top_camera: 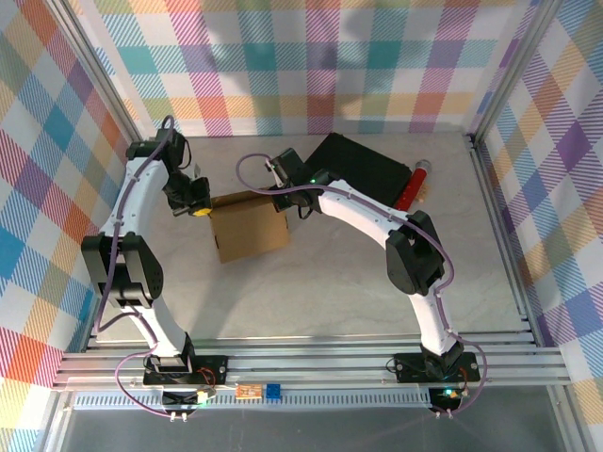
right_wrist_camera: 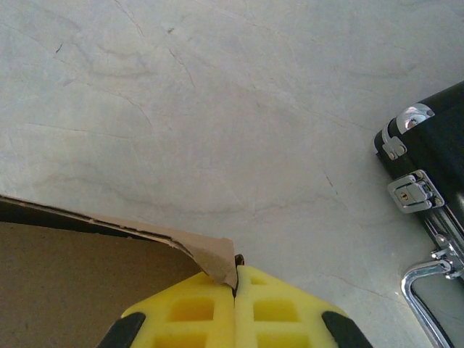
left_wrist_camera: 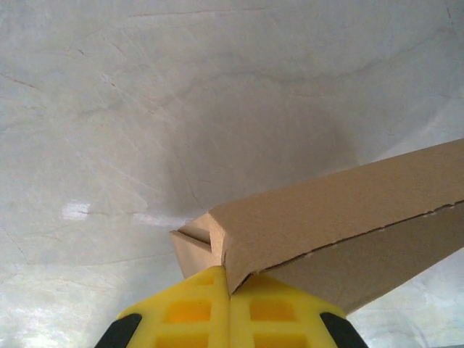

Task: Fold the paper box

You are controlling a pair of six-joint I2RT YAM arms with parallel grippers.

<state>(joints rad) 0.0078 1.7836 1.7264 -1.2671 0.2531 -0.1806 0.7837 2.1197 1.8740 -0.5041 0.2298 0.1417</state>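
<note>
**Fig.** Plain brown cardboard paper box (top_camera: 251, 231) held up above the pale marbled desk (top_camera: 330, 292), left of centre and nearer the far edge. The left claw (top_camera: 199, 209) is clenched on the box's far-left corner, its yellow pads (left_wrist_camera: 192, 312) pressed together on a folded cardboard rim. The right claw (right_wrist_camera: 235, 279) is clenched on the far-right corner, pinching a thin flap tip. A black hard case with metal latches (top_camera: 363, 168) sits toward the far-right edge, apart from the box. A red cylinder (top_camera: 415, 184) lies just beside the case.

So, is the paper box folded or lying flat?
Partly folded: the paper box has a creased corner with a tucked flap; fully closed, cannot tell.
</note>
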